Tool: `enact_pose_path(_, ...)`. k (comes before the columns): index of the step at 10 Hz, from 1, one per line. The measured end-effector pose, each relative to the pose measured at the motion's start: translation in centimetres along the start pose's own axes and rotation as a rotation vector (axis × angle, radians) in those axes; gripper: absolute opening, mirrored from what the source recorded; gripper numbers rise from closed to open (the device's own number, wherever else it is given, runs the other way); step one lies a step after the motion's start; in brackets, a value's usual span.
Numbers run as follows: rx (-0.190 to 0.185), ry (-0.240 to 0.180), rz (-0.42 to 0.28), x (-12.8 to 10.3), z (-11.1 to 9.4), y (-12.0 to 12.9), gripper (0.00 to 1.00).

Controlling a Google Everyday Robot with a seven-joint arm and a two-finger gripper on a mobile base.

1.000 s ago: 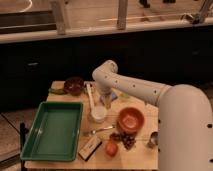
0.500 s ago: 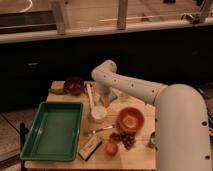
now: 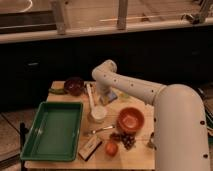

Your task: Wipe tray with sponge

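The bright-green tray point(image 3: 54, 129) lies on the left part of the wooden table, with nothing in it. A small light-blue sponge point(image 3: 112, 96) lies at the back middle of the table. My gripper point(image 3: 104, 95) hangs down from the white arm point(image 3: 135, 90) right at the sponge's left side, well to the right of and behind the tray. Whether it touches the sponge cannot be told.
A dark bowl point(image 3: 74, 85) and a green item point(image 3: 56, 91) sit at the back left. A white cup point(image 3: 98, 114), an orange bowl point(image 3: 131, 119), a fork point(image 3: 100, 131), a tomato point(image 3: 111, 148), grapes point(image 3: 127, 141) and a tan-and-black block point(image 3: 90, 148) lie right of the tray.
The arm has shifted only slightly near the sponge. The things on the table have not moved.
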Motion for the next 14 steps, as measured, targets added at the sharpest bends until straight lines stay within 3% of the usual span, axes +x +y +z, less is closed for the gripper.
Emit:
enact_pose_path(4,-0.004,-0.008,-0.048,-0.3,-0.5,0.3,0.48)
enact_pose_path(7,-0.007,-0.012,-0.070,-0.1,-0.5,-0.1,0.55)
enact_pose_path(9,-0.006,-0.018,-0.105,-0.3,-0.1,0.0,0.47)
enact_pose_path(10,-0.007,-0.021,-0.114,-0.3,-0.1,0.0,0.52)
enact_pose_path(12,-0.011,-0.012,-0.098,-0.3,0.0,0.1,0.72)
enact_pose_path(14,-0.014,0.001,-0.066,0.8,0.1,0.5,0.80)
